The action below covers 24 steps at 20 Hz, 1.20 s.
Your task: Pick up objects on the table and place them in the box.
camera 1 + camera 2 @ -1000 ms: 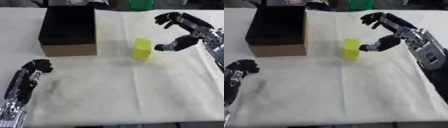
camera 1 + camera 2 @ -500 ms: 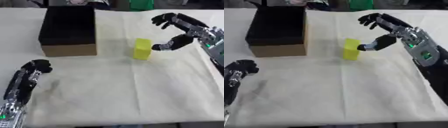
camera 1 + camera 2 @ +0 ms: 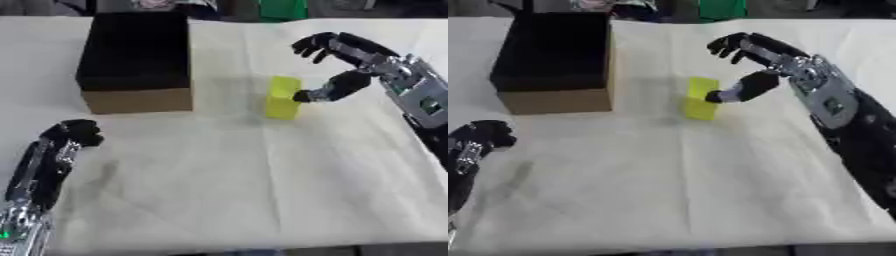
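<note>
A yellow block [image 3: 283, 97] stands upright on the cream cloth near the middle of the table. My right hand [image 3: 352, 60] hovers at its right side, open, thumb tip touching or nearly touching the block's right face while the fingers arch above and behind it. The cardboard box [image 3: 134, 57], dark inside and open at the top, sits to the block's left at the back. My left hand [image 3: 72, 135] rests at the lower left with its fingers curled, holding nothing.
A green object [image 3: 282, 9] stands at the far edge beyond the cloth. The cloth [image 3: 227, 185] spreads wide in front of the box and block. The table's front edge runs along the bottom.
My right hand has drifted left toward the yellow block, bringing its thumb up to the block's right side. The block, box and left hand have not moved.
</note>
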### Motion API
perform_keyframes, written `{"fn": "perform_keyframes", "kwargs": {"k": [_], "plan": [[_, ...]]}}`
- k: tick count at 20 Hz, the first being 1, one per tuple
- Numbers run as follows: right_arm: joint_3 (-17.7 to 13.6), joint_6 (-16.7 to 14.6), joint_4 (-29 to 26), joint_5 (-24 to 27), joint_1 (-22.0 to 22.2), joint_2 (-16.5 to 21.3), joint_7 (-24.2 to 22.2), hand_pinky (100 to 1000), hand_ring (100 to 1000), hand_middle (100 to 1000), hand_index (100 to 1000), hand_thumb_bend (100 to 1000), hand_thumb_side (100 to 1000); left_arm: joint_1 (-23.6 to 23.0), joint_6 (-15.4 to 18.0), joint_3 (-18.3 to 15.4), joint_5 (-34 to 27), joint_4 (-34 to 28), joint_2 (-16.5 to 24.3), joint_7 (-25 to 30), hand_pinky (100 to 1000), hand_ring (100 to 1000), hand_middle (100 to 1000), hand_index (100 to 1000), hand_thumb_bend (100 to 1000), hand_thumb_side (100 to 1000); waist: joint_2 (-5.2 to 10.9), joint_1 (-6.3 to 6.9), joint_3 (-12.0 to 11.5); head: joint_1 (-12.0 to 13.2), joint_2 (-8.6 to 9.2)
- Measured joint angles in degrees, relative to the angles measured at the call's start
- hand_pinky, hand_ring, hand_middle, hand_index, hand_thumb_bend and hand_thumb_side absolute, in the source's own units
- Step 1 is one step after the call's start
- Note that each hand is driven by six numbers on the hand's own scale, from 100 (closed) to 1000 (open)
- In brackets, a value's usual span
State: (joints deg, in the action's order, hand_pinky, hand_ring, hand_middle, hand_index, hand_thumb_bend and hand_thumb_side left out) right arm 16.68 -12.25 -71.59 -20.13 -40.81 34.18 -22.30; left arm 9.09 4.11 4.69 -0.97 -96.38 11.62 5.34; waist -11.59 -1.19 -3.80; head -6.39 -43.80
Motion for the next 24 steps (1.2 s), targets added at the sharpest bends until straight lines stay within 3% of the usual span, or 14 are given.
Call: {"fn": "perform_keyframes", "kwargs": {"k": [24], "plan": [[0.28,-2.39,10.44,-6.36,-3.63,-4.78,-0.27,747,840,763,911,618,472,0.00,-0.08,0.02,0.00,0.01,0.00,0.11,701,618,591,688,452,692,0.01,-0.22,-0.20,-0.32,-0.02]]}}
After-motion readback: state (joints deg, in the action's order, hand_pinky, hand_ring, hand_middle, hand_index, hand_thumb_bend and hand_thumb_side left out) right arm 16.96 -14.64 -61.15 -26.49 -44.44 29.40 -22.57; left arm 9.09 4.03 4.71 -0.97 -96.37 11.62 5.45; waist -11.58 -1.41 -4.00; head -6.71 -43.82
